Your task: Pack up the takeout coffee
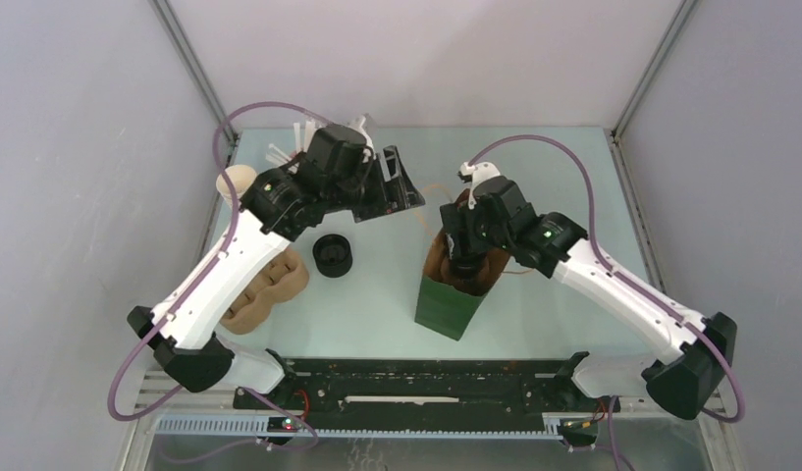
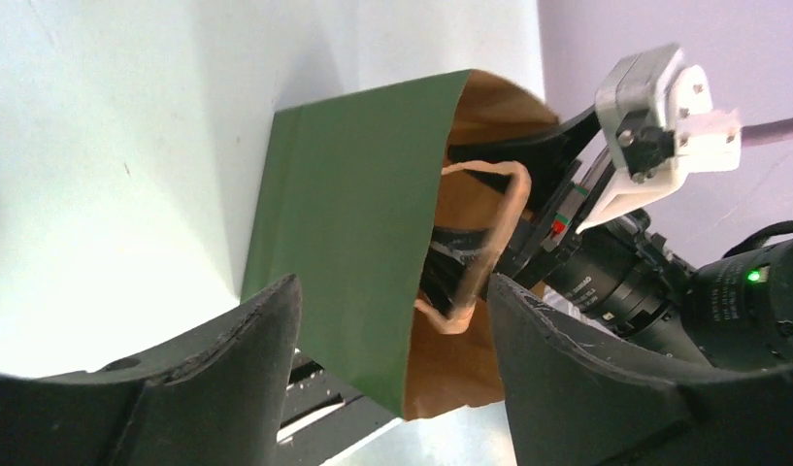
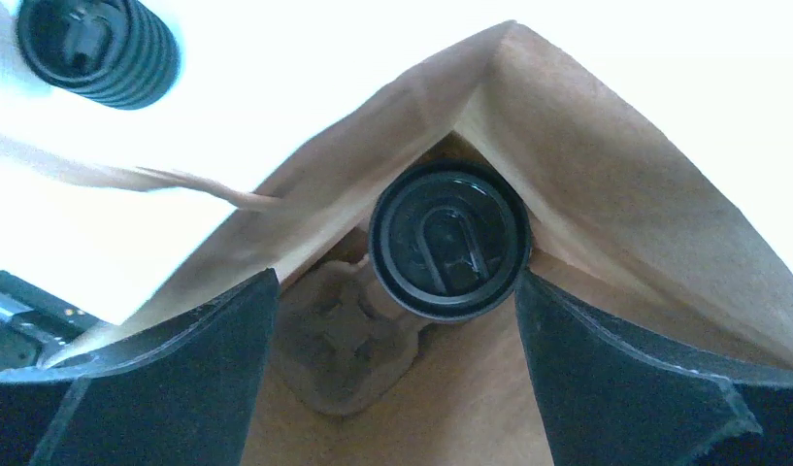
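Note:
The takeout coffee [image 3: 448, 241], a cup under a round black lid, stands in a pulp carrier [image 3: 339, 340] at the bottom of the paper bag [image 3: 606, 184]. My right gripper [image 3: 397, 291] is open inside the bag's mouth, with a finger on each side of the lid and above it. In the top view the green bag [image 1: 454, 302] stands upright at centre right, and the right gripper [image 1: 472, 257] hides the cup. My left gripper [image 1: 397, 186] is open and empty, behind and left of the bag. It faces the bag's green side [image 2: 353, 214].
A squat stack of black lids [image 1: 333, 255] sits left of the bag and also shows in the right wrist view [image 3: 96, 49]. Brown pulp carriers [image 1: 269, 289] lie at the left. A stack of cups [image 1: 238, 182] stands at the back left. The bag's paper handle [image 2: 479, 243] hangs at its mouth.

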You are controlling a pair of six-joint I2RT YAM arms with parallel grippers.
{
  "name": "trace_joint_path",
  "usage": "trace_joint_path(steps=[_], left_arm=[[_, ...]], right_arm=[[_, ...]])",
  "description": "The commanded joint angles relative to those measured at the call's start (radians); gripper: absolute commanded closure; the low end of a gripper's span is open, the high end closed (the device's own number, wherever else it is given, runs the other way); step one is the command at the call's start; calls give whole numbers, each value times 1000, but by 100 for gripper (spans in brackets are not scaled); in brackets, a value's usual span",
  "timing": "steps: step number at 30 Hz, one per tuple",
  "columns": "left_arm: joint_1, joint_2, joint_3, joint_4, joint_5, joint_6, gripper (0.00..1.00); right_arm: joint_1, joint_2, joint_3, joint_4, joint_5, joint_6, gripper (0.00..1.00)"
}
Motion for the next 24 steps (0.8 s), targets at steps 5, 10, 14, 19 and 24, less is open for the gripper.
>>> trace_joint_path(steps=[5, 10, 14, 19, 24], left_arm=[[-12, 44, 284, -53, -137, 155, 24], [-36, 107, 332, -55, -101, 152, 31], [-33, 162, 382, -97, -95, 199, 15], [-30, 318, 572, -239, -102, 277, 13], [-14, 403, 611, -310, -46, 276, 11]], right_arm=[[1, -139, 99, 3, -51, 58, 0], [1, -153, 164, -30, -47, 58, 0], [-8, -160, 339, -145, 17, 62, 0], [-54, -154, 520, -333, 96, 68, 0], [-162, -167, 519, -514, -41, 179, 0]])
